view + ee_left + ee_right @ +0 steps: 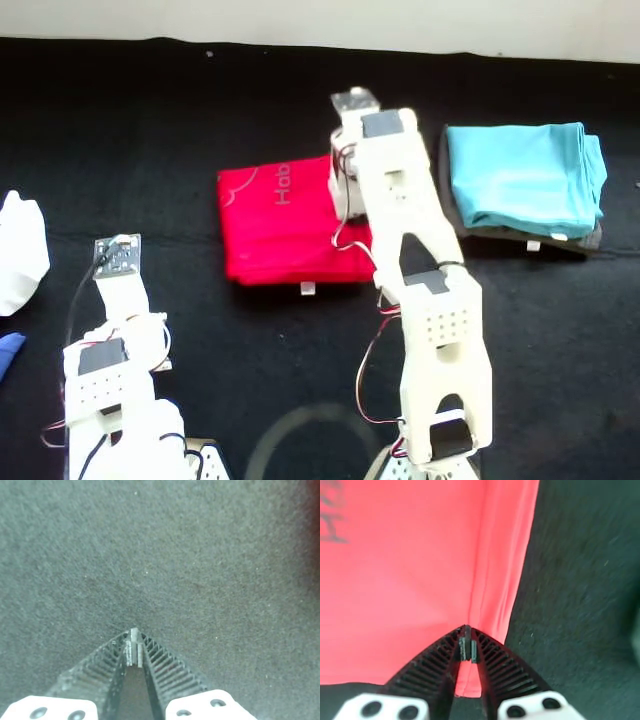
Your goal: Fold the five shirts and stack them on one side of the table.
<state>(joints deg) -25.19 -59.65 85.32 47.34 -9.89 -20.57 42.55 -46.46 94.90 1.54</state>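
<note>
R gripper (467,647) tips pressed together over folded red shirt (275,240), approx. center of table (150,130). L gripper (134,650) closed too, above bare table. Teal shirt (520,180) folded at right side.

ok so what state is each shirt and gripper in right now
red shirt: folded, flat on the table
teal shirt: folded, stacked on a dark garment
dark garment: under the teal shirt, mostly covered
white shirt: bunched, not folded
left gripper: shut, over bare table
right gripper: shut, at the red shirt's edge
</note>
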